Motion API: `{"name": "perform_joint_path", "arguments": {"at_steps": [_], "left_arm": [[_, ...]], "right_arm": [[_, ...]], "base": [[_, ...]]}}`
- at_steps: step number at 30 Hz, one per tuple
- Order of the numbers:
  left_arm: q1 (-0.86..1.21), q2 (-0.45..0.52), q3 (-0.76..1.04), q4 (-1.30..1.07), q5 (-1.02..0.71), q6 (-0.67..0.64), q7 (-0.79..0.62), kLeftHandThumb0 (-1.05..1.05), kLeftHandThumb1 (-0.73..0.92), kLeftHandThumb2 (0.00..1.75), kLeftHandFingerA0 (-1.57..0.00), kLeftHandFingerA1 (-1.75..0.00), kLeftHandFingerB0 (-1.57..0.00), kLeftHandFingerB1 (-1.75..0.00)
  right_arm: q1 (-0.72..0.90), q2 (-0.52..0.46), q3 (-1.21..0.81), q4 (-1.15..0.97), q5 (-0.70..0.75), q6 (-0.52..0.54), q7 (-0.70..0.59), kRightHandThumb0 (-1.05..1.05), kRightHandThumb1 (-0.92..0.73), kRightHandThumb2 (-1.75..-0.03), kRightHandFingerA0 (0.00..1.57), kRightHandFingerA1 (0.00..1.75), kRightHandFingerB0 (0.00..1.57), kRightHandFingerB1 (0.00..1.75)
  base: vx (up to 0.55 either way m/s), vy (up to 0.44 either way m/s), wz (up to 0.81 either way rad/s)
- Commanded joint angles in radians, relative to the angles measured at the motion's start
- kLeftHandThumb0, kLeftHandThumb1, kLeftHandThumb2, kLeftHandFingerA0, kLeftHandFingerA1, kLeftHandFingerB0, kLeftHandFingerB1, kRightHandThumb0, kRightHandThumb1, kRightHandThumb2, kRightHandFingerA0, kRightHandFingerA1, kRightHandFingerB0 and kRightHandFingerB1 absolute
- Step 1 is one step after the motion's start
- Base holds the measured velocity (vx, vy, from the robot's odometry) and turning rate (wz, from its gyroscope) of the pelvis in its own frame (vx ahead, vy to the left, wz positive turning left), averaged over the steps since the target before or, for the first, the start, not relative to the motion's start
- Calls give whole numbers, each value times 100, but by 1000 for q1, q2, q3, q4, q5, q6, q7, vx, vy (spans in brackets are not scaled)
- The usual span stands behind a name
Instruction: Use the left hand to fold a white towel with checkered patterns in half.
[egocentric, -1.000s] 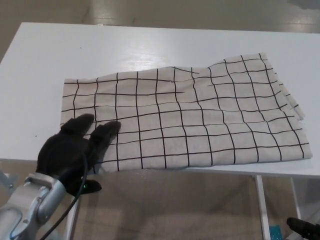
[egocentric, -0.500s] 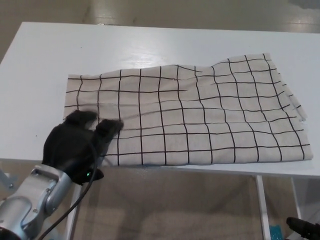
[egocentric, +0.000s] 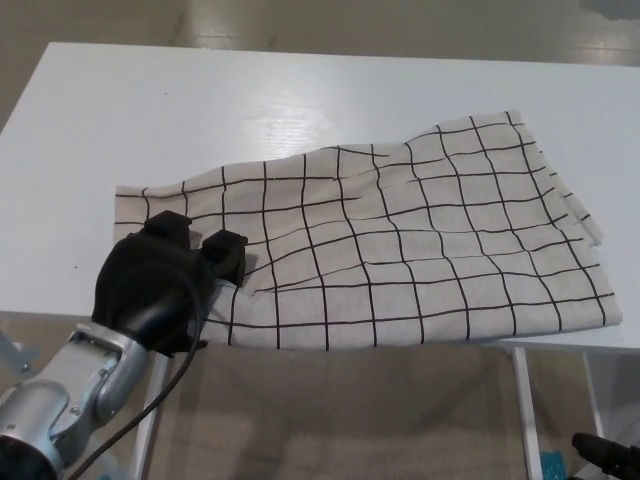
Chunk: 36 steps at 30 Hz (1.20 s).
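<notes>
A: What is seen at the left of the bench (egocentric: 150, 110)?

B: The left hand (egocentric: 160, 285) is placed at the near left corner, its silver forearm (egocentric: 70, 390) coming up from below the near edge. Its fingers (egocentric: 225, 252) are curled down onto the near left corner of the towel (egocentric: 400, 240), and the cloth is pinched beneath them; a raised crease is seen running rightwards from the fingertips. The towel is taken to be grasped there.

A: And where is the towel laid?

B: It is spread along the near half of the bench, from the left hand across to the right edge. Its near hem is laid along the near edge of the bench, perhaps just over it. The cloth is white with a black grid. Towards the right it is rumpled, its far right corner being set further back than the left one, and at the right end doubled layers of cloth are seen.

A: Is the right hand shown?

B: It is not seen. Only a small dark object (egocentric: 605, 455) is visible low at the right, below the bench, and it cannot be identified.
</notes>
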Motion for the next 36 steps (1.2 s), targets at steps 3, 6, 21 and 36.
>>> {"name": "perform_joint_path", "arguments": {"at_steps": [3, 6, 21, 36], "left_arm": [[15, 45, 22, -41, -18, -53, 64, -21, 60, 56, -78, -175, -64, -169], [42, 85, 54, -129, -44, -79, 24, -20, 61, 54, -78, -175, -66, -166], [24, 294, 325, -465, -198, -191, -99, -26, 67, 55, -76, -175, -57, -174], [-81, 297, 373, -579, -208, -164, -273, -25, 65, 57, -81, -175, -60, -175]], "right_arm": [[7, -4, 3, 7, -9, -17, -2, -62, -61, -59, 50, 41, 57, 42], [2, -3, 0, 10, -2, -17, 4, -62, -61, -59, 52, 43, 56, 42], [-6, -5, -2, 29, 4, -26, 13, -65, -55, -64, 57, 50, 57, 45], [-4, 1, -2, 30, 7, -6, 12, -62, -61, -59, 59, 52, 60, 44]], "base": [[0, 0, 0], [0, 0, 0], [0, 0, 0], [0, 0, 0]]}}
